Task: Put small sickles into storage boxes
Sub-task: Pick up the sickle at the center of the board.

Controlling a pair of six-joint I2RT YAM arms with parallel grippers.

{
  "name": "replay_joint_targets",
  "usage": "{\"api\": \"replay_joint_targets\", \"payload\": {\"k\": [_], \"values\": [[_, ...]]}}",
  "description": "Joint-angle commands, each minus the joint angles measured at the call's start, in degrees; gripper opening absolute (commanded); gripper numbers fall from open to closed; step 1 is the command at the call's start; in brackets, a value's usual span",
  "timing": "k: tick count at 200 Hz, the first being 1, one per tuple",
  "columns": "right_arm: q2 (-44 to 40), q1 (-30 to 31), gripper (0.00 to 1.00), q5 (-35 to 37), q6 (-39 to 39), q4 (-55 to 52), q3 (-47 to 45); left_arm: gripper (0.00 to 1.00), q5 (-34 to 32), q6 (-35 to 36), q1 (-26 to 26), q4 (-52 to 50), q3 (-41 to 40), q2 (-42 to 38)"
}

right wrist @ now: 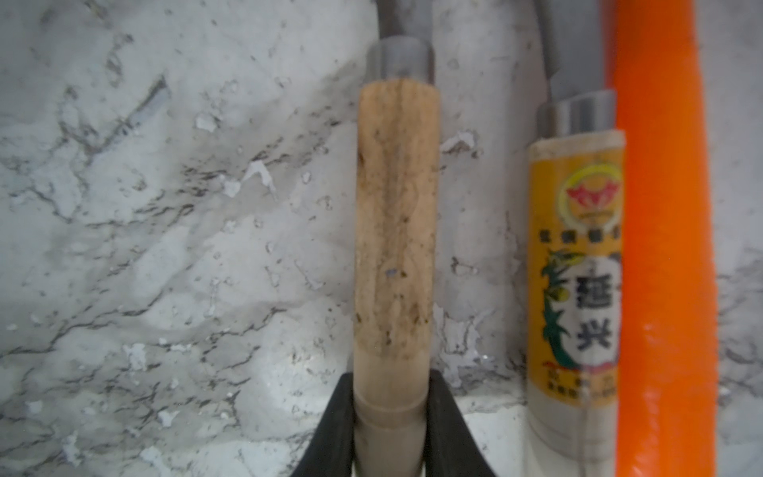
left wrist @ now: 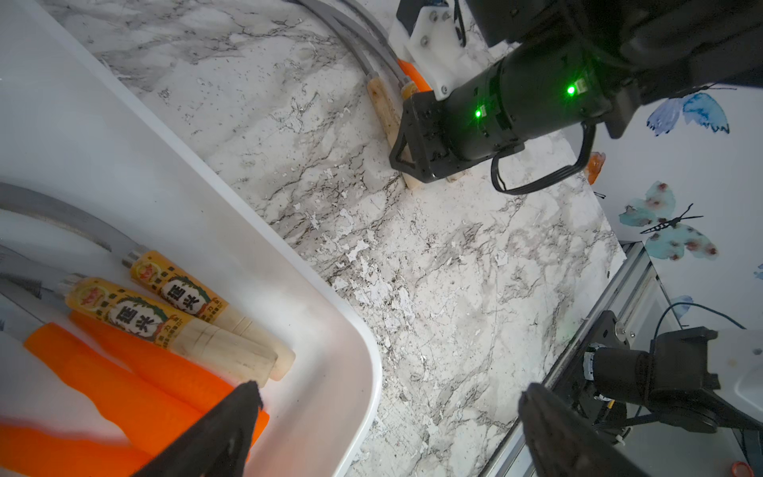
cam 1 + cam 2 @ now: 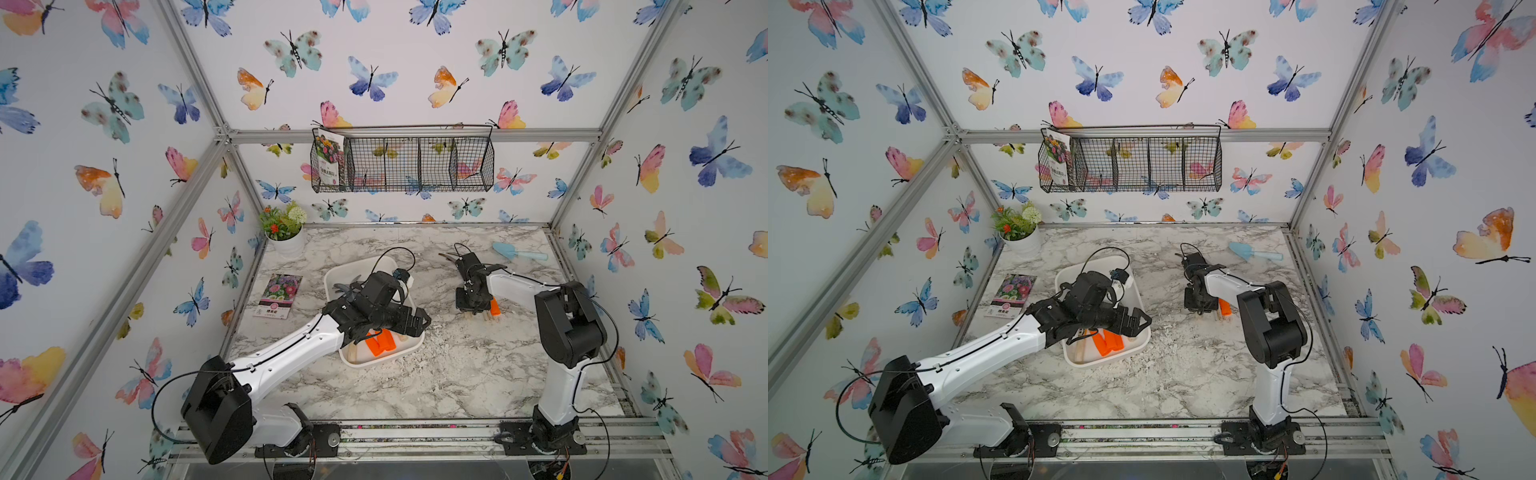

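- black wire basket (image 3: 436, 166) hanging on the back wall, with a flower seed packet (image 3: 330, 158) standing in its end compartment
- potted plant (image 3: 284, 230) in a back corner of the marble bench (image 3: 436, 382)
- second seed packet (image 3: 279, 296) lying flat near the plant
- light blue trowel (image 3: 517, 252) way over by the other back corner

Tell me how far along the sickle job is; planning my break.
Done: at least four sickles lie in the tray. In hand: the right gripper is shut on a bare-wood sickle on the table. Remaining: that one plus a labelled sickle and an orange sickle beside it.

Glossy white plastic tray (image 2: 173, 194), rough, stained wooden sickle handle (image 1: 394, 231)
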Motion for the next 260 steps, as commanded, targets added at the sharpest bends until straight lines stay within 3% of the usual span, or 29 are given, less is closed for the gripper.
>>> {"api": "replay_joint_targets", "payload": {"k": [1,147,260], "values": [[-1.36,-0.03,0.01,-1.52,-0.57,-3.20,-1.71,0.98,-0.62,0.69,-0.33,-0.46,0.00,-1.91],[-12.29,3.87,0.01,-2.36,2.23,-10.00,0.81,0.98,-2.93,-0.30,-0.26,-4.31,-0.93,-8.19],[-14.51,16.06,0.01,0.34,8.85,-14.73,6.98,0.99,-6.13,-2.25,-0.26,-10.41,-3.34,-17.60]]}}
